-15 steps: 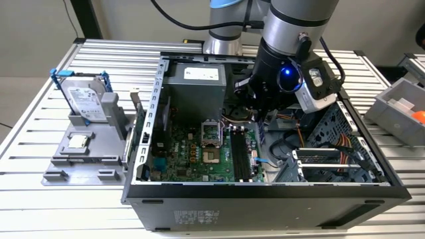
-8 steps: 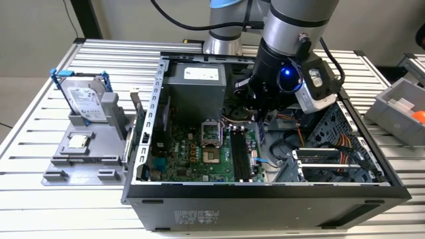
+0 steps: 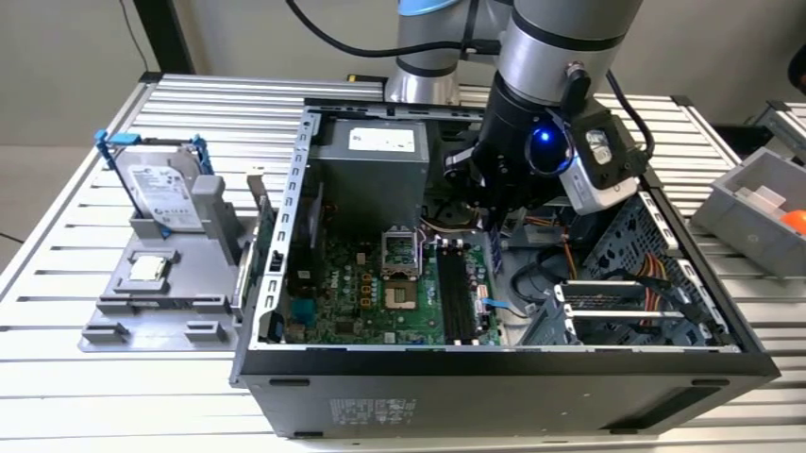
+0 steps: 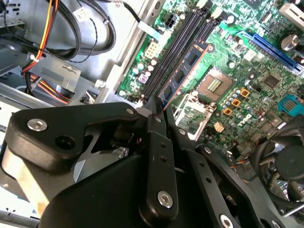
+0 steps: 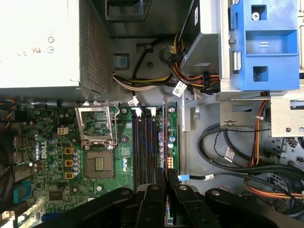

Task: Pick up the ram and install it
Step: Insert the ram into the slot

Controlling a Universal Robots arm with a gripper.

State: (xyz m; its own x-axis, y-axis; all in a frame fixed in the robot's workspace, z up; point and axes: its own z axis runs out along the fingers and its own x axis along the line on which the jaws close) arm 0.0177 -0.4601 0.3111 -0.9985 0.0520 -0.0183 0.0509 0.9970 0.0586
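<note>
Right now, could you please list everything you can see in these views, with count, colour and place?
computer case: one, black, open on the slatted table.
motherboard: one, green, on the case floor.
memory slots: several, black, beside the empty processor socket.
ram: one, blue-green stick, held on edge over the slots.
power supply: one, grey, at the case's far end.
hard drive: one, silver, on a grey stand at the exterior view's left.
hand: one, black, closed on the ram.
</note>
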